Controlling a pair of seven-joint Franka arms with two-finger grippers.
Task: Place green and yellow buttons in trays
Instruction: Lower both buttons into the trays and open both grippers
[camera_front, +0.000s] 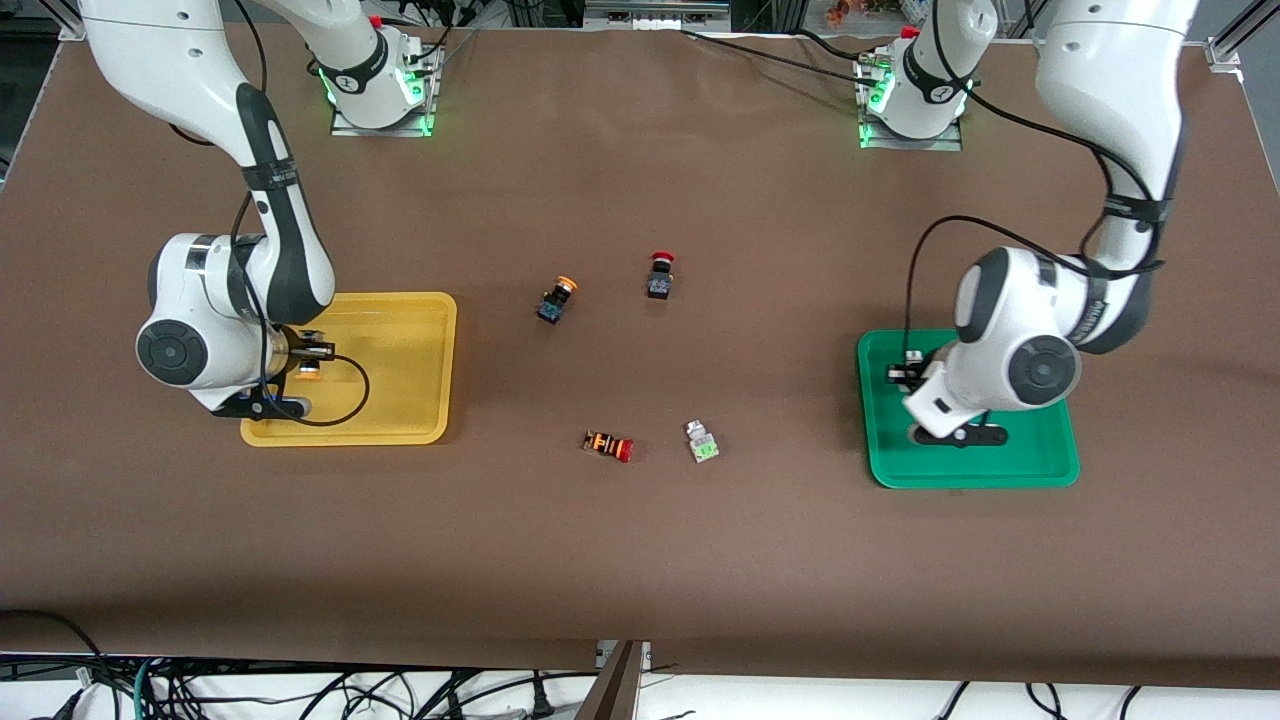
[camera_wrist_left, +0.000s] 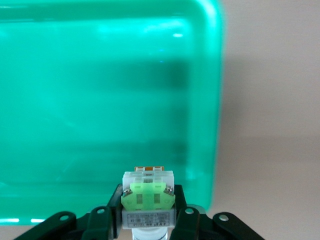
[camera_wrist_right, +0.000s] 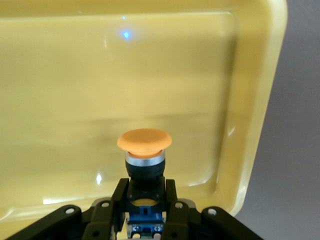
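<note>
Meanwhile the right hand (camera_wrist_right: 145, 220) is gripping a yellow button (camera_wrist_right: 144, 150) over the yellow tray (camera_front: 400, 330), and the left hand (camera_wrist_left: 148, 225) is gripping a green button (camera_wrist_left: 148, 196) over the green tray (camera_front: 1040, 455), at three o'clock on the tabletop (camera_front: 640, 560).

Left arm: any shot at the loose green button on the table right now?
Probably not yet. The left gripper is shut on a green button over the green tray. Once freed, the way to the loose green button looks open; nothing lies between it and the tray.
</note>
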